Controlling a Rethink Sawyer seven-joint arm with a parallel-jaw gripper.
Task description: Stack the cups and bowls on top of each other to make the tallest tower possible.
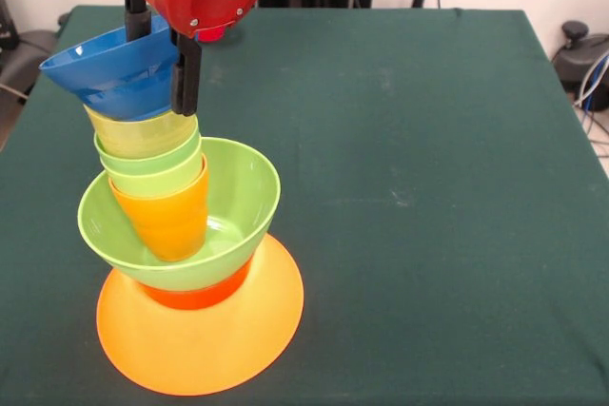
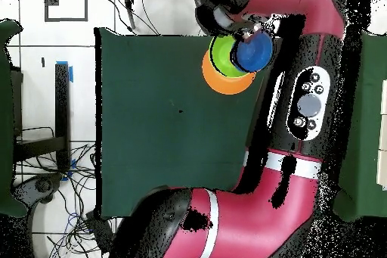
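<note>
Tower (image 1: 181,235) stands at the near left part of the dark green table (image 1: 428,187) in the front view, and its nearest, lowest piece is the very large orange bowl (image 1: 200,335), upside down with its wide rim flat on the cloth. On that bowl's raised base rests a small orange-red bowl (image 1: 200,294), and in it sits the medium lime green bowl (image 1: 181,211), open side up. Inside the green bowl an orange cup (image 1: 169,221) stands tilted, with a lime green cup (image 1: 157,176), a darker green cup (image 1: 147,161) and a yellow cup (image 1: 141,133) nested one into the next above it, the column leaning toward the left. The small blue bowl (image 1: 119,73) sits tilted on the yellow cup. The gripper (image 1: 160,49), under the red arm head, has its black fingers (image 1: 186,78) wide open around the blue bowl's wall, one inside and one outside. In the overhead view the blue bowl (image 2: 253,52) covers part of the green bowl (image 2: 223,54) and the orange bowl (image 2: 219,81), close to the table's edge
</note>
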